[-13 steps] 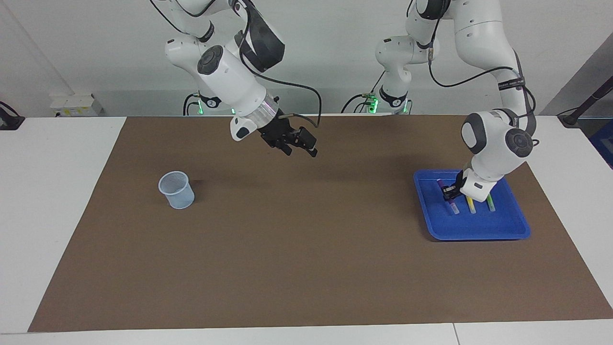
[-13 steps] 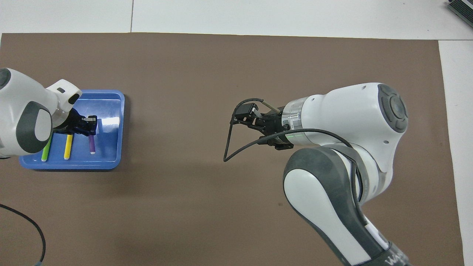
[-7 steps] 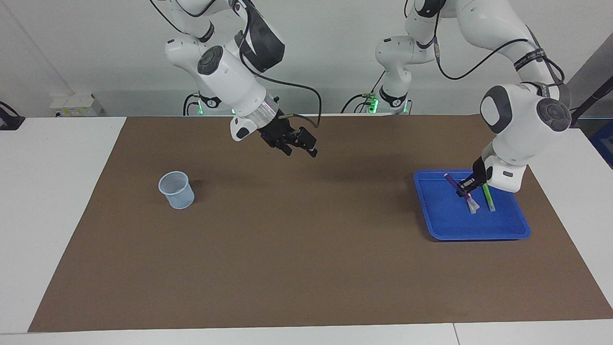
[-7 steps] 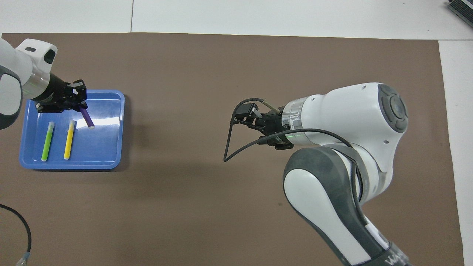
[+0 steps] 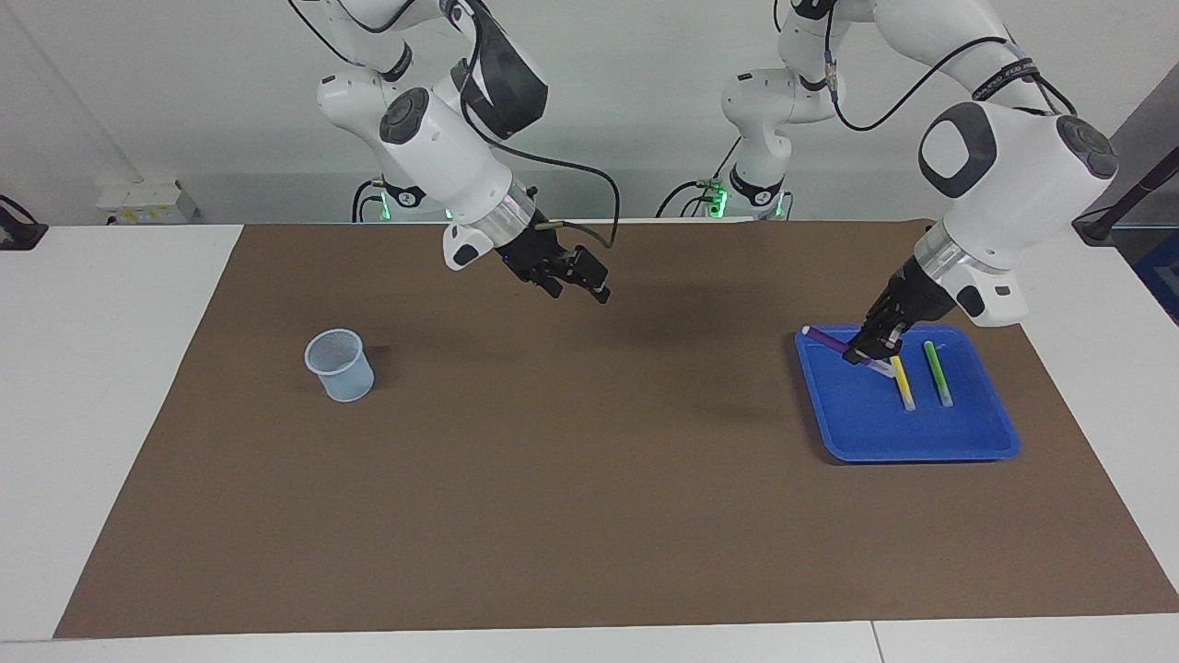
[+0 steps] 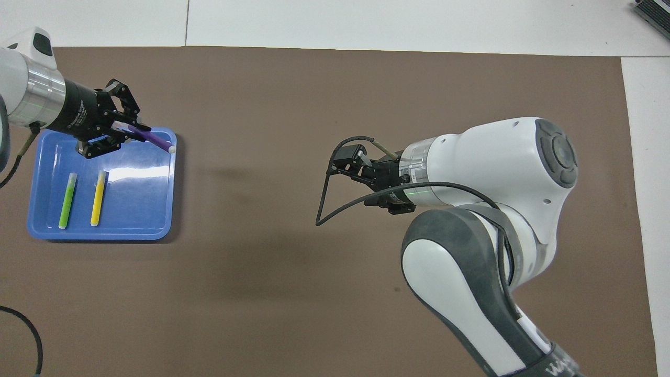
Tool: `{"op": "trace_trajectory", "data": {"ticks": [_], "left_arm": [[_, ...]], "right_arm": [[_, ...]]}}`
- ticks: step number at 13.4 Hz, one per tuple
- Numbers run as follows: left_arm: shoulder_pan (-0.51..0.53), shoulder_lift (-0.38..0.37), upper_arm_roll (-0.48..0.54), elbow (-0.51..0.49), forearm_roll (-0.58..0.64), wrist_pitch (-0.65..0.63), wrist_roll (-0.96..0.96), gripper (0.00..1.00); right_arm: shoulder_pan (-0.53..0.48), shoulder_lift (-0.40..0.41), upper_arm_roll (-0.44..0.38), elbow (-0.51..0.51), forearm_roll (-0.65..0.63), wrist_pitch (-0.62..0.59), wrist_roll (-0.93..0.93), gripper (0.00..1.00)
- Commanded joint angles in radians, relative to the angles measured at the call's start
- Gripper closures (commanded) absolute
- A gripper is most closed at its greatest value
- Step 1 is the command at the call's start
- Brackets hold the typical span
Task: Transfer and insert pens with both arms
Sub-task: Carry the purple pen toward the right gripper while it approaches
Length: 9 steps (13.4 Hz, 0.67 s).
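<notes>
My left gripper (image 5: 866, 354) is shut on the purple pen (image 5: 826, 339) and holds it tilted in the air over the blue tray (image 5: 921, 451), at the tray's edge toward the right arm's end. In the overhead view the left gripper (image 6: 123, 131) holds the purple pen (image 6: 154, 139) with its pale tip over the tray's corner. The yellow pen (image 5: 903, 382) and the green pen (image 5: 938, 373) lie side by side in the tray (image 6: 99, 233); they also show from overhead, yellow pen (image 6: 98, 198) and green pen (image 6: 67, 200). My right gripper (image 5: 580, 276) is open and empty, up over the mat's middle (image 6: 356, 165).
A pale blue mesh cup (image 5: 341, 366) stands upright on the brown mat (image 5: 589, 516) toward the right arm's end; it does not show in the overhead view. A black cable (image 6: 322, 209) loops from the right wrist.
My left gripper has lifted the purple pen out of the tray and swung it, so the pen now points toward the right arm's end. The right arm has barely moved.
</notes>
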<state>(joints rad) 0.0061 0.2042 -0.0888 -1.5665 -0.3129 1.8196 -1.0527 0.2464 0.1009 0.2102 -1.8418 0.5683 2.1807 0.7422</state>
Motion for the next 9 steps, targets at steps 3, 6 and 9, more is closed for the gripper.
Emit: {"op": "trace_trajectory", "data": {"ticks": [3,6,9], "left_arm": [[-0.003,-0.06,-0.015,-0.026,-0.141,-0.055,-0.196,1.0],[-0.003,-0.109,-0.015,-0.076,-0.267,-0.088,-0.234,1.0],[-0.038,-0.178,-0.016,-0.15,-0.316,-0.08,-0.303,1.0]], "right_arm": [[0.001,0.002,0.002,-0.007,0.072,0.056,0.061,0.0],[0.004,0.01,0.002,-0.005,0.2,0.122,0.066,0.0],[0.014,0.003,0.003,0.006,0.324,0.172,0.068,0.0]]}}
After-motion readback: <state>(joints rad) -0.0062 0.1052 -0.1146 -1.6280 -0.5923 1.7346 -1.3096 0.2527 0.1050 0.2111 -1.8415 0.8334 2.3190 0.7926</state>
